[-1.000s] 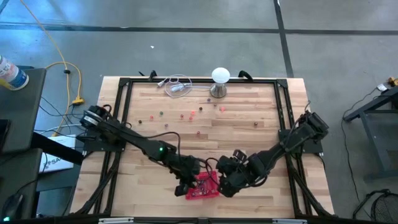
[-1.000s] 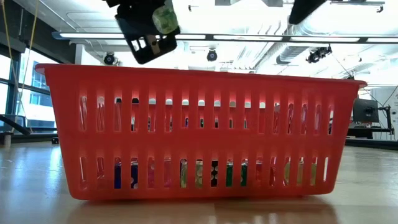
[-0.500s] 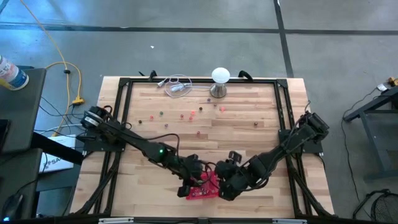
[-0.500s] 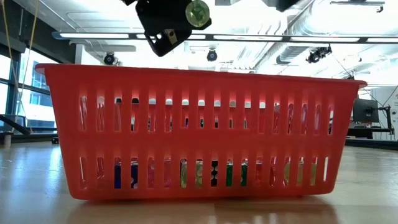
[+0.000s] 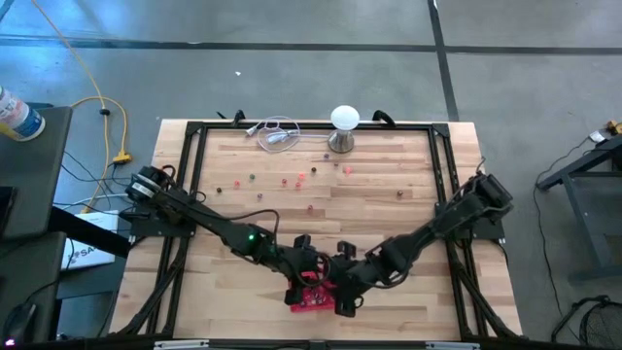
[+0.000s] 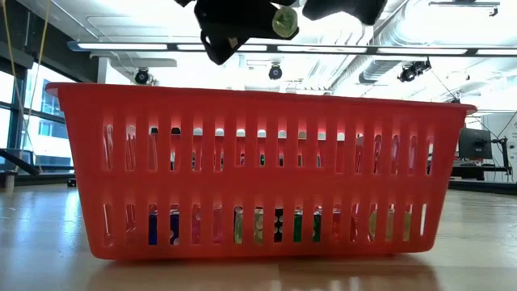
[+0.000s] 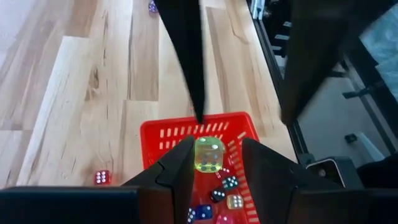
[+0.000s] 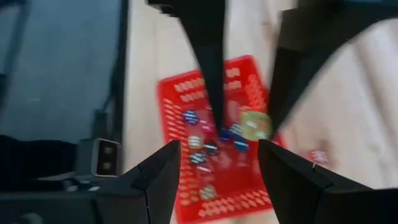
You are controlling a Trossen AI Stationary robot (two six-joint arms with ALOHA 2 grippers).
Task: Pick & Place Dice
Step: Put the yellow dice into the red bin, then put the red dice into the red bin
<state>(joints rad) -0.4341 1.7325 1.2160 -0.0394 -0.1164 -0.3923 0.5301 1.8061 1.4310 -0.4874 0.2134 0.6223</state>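
The basket (image 5: 313, 295) sat at the surface's (image 5: 408, 165) six o'clock edge, several dice (image 7: 216, 196) inside it. One die (image 7: 209, 154) hung above it in the left gripper (image 5: 303, 267); the right gripper (image 5: 342, 297) was at the basket's three o'clock. Loose dice (image 5: 292, 181) lay toward twelve, before the stand (image 5: 343, 128).

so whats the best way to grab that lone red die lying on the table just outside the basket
Pinch the red die across two opposite flat faces, coming straight down from above. It lies flat on the wooden table, apart from the red basket, so its sides look free for the fingers. The left gripper would probably need to release its yellow-green die first.
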